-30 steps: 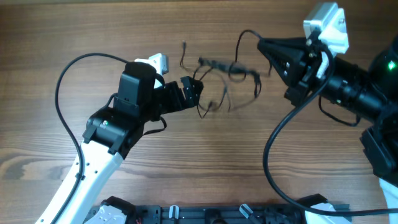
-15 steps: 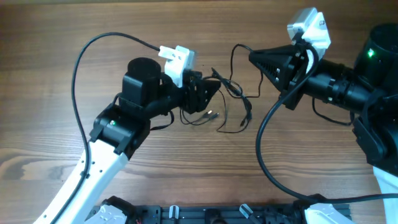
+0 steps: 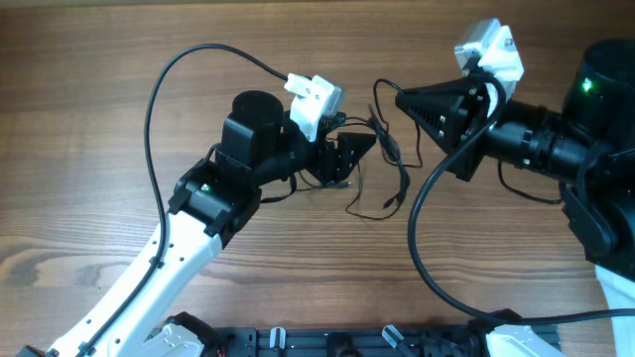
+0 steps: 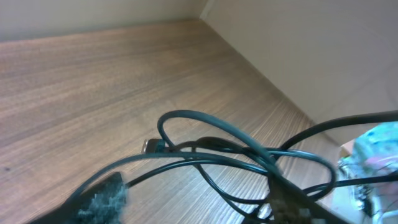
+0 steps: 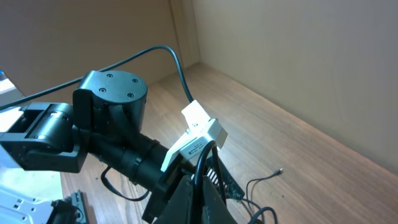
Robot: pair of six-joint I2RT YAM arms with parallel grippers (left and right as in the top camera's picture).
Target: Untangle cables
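Note:
The cables (image 3: 394, 185) are thin dark wires looped together in the air above the wooden table between my two grippers. My left gripper (image 3: 355, 151) is at their left side. In the left wrist view its fingers (image 4: 196, 194) are spread apart, and several cable loops (image 4: 211, 146) with a small plug lie across the gap. My right gripper (image 3: 402, 97) points left from the right. In the right wrist view its fingers (image 5: 196, 180) are pinched on one thin cable (image 5: 205, 157) that rises from them. A loose plug end (image 5: 279, 170) hangs above the table.
The left arm's thick black cable (image 3: 159, 89) arcs over the table's left part. The right arm's thick cable (image 3: 422, 228) hangs down to the front edge, where a black rail (image 3: 327, 342) runs. A pale wall (image 4: 311, 50) borders the table.
My left gripper has moved right and up into the cables. My right gripper has shifted left and down with its cable. The wires have bunched up and drifted right.

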